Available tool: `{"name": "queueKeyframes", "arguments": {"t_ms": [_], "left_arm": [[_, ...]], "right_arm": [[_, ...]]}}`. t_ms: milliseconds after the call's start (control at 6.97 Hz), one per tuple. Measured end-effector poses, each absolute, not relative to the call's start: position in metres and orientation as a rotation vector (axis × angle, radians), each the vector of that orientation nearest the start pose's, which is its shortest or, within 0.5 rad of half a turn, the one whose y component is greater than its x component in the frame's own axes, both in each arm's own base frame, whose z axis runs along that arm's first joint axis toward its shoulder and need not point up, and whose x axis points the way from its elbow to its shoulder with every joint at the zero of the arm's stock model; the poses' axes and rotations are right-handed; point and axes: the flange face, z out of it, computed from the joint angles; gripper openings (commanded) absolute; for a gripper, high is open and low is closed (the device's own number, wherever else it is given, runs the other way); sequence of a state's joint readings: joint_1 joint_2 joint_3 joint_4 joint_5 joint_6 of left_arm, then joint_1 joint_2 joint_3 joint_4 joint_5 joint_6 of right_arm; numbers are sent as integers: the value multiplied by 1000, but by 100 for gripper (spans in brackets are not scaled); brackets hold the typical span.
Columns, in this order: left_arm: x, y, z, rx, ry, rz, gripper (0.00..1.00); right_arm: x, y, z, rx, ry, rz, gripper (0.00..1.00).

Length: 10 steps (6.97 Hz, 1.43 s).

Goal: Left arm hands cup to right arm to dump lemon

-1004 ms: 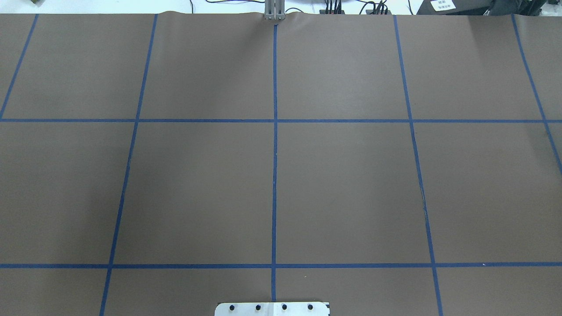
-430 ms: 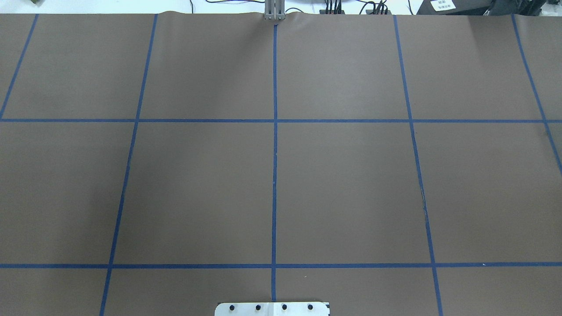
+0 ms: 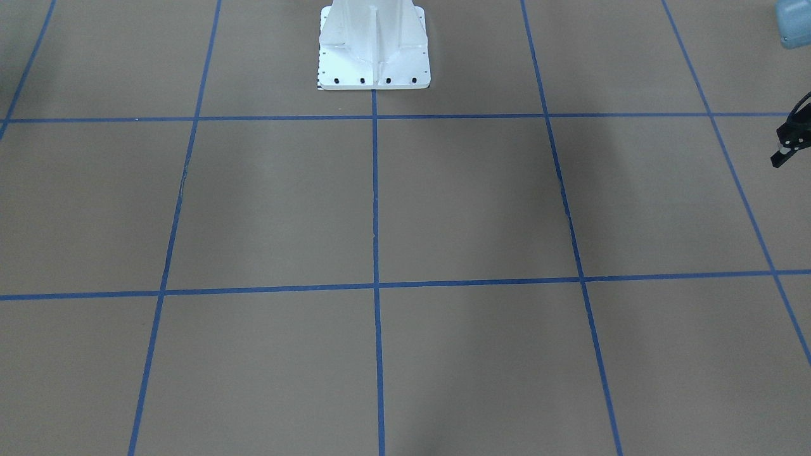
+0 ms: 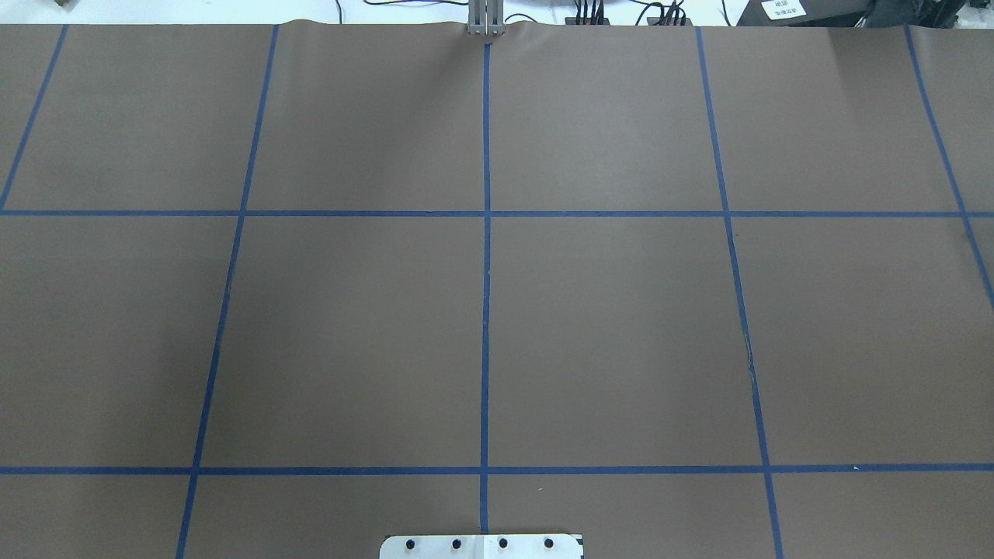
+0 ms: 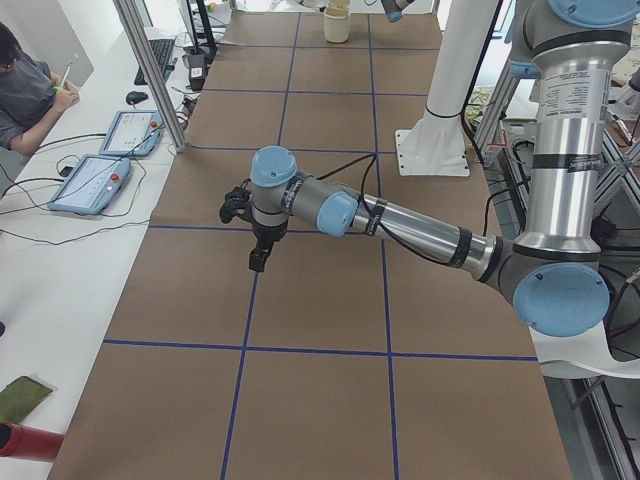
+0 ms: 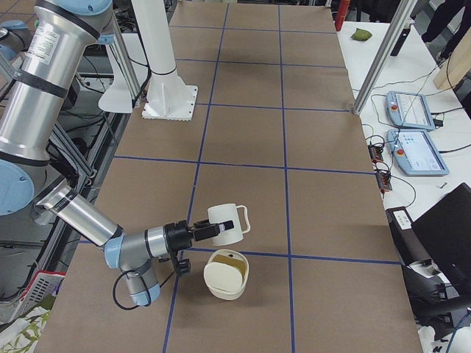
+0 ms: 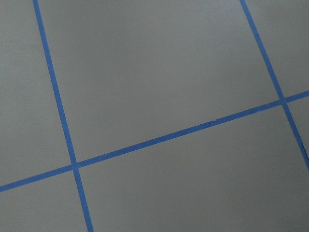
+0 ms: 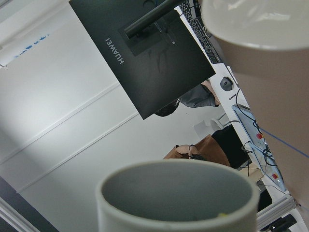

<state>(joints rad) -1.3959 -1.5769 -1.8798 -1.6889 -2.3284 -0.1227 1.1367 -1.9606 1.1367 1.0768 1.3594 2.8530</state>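
Crossing the brown table (image 4: 349, 334): blue tape (image 4: 485, 310).

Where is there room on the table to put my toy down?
The brown squares in front of the white robot base are all bare. It's crowded at the robot's right end, where the cup hangs beside the white bowl.

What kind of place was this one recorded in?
Most likely a robotics lab: the left arm reaches over a table marked with a blue tape grid, and control tablets lie cabled on the side bench near a person.
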Motion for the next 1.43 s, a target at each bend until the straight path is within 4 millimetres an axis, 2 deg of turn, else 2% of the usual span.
{"name": "queueKeyframes", "arguments": {"t_ms": [573,860,1004,1290,1434], "left_arm": [[23,-501,489,298,799,214,100],[23,-501,489,298,800,214,100],[23,-501,489,298,800,214,100],[23,-501,489,299,800,215,100],[23,-501,489,299,800,215,100]], "right_arm": [[67,-223,722,71,2677,-2033,35],[74,-212,725,207,2643,-1934,36],[76,-207,728,218,2646,-1911,36],[75,-206,727,98,2724,-1928,36],[70,-208,722,-52,2837,-1949,33]]}}
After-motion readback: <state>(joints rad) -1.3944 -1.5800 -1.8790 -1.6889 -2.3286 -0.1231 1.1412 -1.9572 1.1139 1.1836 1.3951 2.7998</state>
